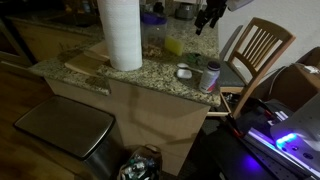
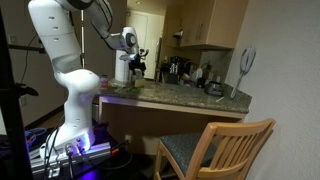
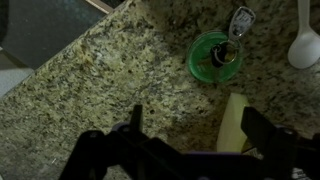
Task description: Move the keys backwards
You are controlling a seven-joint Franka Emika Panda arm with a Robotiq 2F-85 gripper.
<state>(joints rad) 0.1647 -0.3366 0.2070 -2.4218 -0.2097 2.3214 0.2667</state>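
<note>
The keys (image 3: 217, 55) lie on the speckled granite counter (image 3: 90, 90), a green ring with a silver key (image 3: 241, 20) at its upper right. In the wrist view my gripper (image 3: 200, 122) is open and empty, hovering above the counter with the keys beyond its fingertips. A pale yellow block (image 3: 235, 125) lies just inside the right finger. In both exterior views the gripper hangs above the counter (image 1: 210, 16) (image 2: 136, 62). I cannot make out the keys in the exterior views.
A white spoon (image 3: 304, 45) lies right of the keys. A paper towel roll (image 1: 122, 35), a yellow-green block (image 1: 173, 44), a small bowl (image 1: 185, 72) and a can (image 1: 211, 76) stand on the counter. A wooden chair (image 1: 258, 50) and a bin (image 1: 65, 128) flank it.
</note>
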